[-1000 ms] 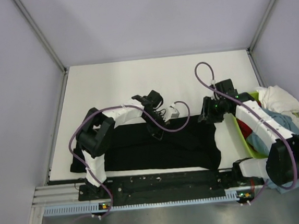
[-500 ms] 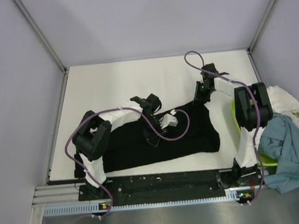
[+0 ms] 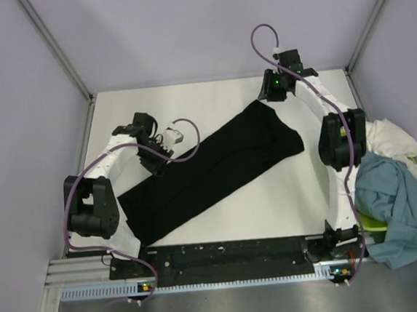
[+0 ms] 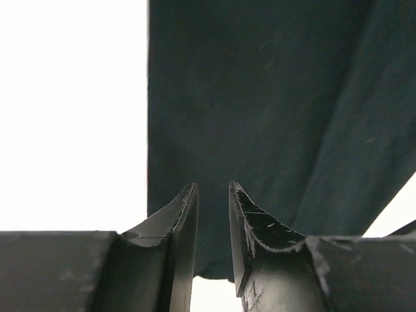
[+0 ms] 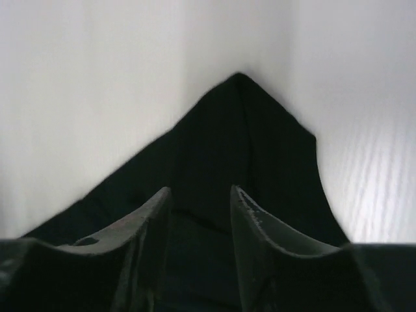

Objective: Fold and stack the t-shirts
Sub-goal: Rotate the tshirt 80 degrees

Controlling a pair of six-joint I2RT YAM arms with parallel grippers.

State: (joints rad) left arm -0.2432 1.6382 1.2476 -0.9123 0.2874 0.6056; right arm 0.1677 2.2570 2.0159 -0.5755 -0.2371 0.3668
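The black t-shirt lies stretched in a long diagonal band on the white table, from near left to far right. My left gripper is at its left edge, fingers nearly together with the cloth's hem pinched between them; the shirt hangs beyond. My right gripper is at the shirt's far right corner, dark cloth filling the gap between its fingers, and the shirt's pointed corner lies beyond. A teal-blue shirt and a white shirt lie at the right. The red shirt is hidden.
The lime-green basket stands at the table's right edge under the teal and white shirts. Grey walls and metal frame posts enclose the table. The arm bases and rail run along the near edge.
Both grippers moved away from the near edge, the left one leftward, the right one to the far right. The black shirt was dragged along and stretched diagonally. The teal shirt now covers the basket.
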